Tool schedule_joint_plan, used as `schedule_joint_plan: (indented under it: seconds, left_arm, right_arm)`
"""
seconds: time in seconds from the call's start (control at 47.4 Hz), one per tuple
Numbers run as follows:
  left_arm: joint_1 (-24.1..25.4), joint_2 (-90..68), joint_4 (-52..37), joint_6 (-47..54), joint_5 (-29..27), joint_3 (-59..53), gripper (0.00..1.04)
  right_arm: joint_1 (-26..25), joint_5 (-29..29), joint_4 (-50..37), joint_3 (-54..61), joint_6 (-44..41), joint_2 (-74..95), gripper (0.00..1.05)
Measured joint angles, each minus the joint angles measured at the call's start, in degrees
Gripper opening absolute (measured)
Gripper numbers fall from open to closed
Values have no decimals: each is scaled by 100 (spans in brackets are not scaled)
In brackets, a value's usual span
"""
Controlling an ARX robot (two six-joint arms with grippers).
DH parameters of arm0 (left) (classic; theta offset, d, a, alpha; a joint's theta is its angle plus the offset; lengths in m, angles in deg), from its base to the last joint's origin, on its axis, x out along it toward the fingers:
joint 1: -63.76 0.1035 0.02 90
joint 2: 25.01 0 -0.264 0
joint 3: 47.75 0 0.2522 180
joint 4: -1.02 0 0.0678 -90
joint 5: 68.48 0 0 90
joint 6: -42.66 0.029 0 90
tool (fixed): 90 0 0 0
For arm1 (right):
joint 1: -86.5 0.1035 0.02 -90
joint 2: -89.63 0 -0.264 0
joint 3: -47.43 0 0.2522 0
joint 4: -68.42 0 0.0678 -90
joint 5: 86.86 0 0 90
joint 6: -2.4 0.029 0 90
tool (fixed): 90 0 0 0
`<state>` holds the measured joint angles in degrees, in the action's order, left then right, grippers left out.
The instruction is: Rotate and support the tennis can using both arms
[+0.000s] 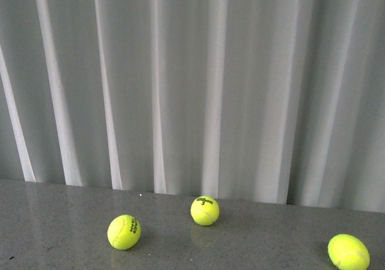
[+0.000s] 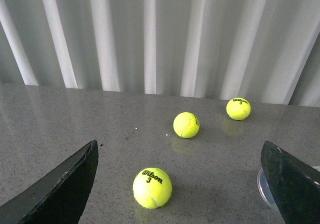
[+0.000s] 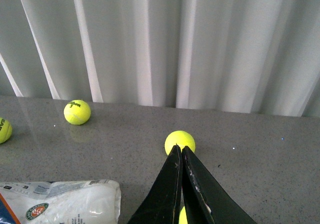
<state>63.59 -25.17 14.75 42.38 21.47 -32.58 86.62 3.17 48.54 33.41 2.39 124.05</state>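
The tennis can [image 3: 70, 199] lies on its side on the grey table, at the near left in the right wrist view. Its white label and round green-orange logo [image 3: 37, 210] show; the rest is cut off. My right gripper [image 3: 179, 148] is shut and empty, beside the can and apart from it, its tip just in front of a yellow ball [image 3: 180, 139]. My left gripper [image 2: 179, 151] is open and empty over the table, with a ball [image 2: 152, 187] between its fingers [image 2: 70, 179]. A clear round edge [image 2: 263, 189] shows behind its other finger; I cannot tell what it is. Neither arm shows in the front view.
Three yellow tennis balls lie on the table in the front view [image 1: 124, 231], [image 1: 204, 210], [image 1: 348, 251]. A white pleated curtain [image 1: 192, 89] hangs along the table's far edge. A bit of yellow [image 3: 183, 216] shows under the right fingers.
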Motion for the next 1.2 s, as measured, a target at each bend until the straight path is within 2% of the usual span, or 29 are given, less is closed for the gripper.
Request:
schedule_joint_plan:
  seconds: [0.337,0.97,1.075,1.202]
  left_arm:
    - [0,0,0,0,0,0,98]
    - [0,0,0,0,0,0,98]
    - [0,0,0,0,2,0,98]
    - [0,2,0,0,2,0,98]
  right_arm:
    - [0,-2,1182,0,2,-1261,3]
    - [0,-9,2339,0,2,-2435,3]
    - [0,-17,3228,-2,0,-3112,3]
    - [0,-13,3346,-2,0,-3412,3]
